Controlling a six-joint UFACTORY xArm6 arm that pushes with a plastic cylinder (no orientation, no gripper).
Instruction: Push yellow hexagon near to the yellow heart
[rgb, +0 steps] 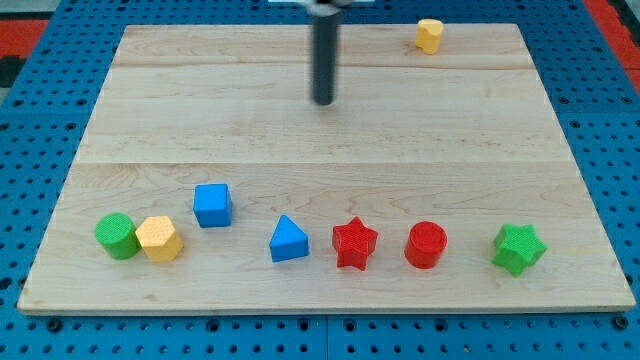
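The yellow hexagon (159, 238) lies near the board's bottom left, touching a green cylinder (117, 235) on its left. The yellow heart (429, 35) sits near the board's top edge, right of centre. My tip (323, 101) is the lower end of a dark rod in the upper middle of the board. It stands far above and to the right of the hexagon, and left of and below the heart. It touches no block.
A blue cube (212, 205), blue triangle (288, 240), red star (354, 243), red cylinder (426, 245) and green star (518, 248) form a row along the bottom of the wooden board (320, 130). Blue pegboard surrounds the board.
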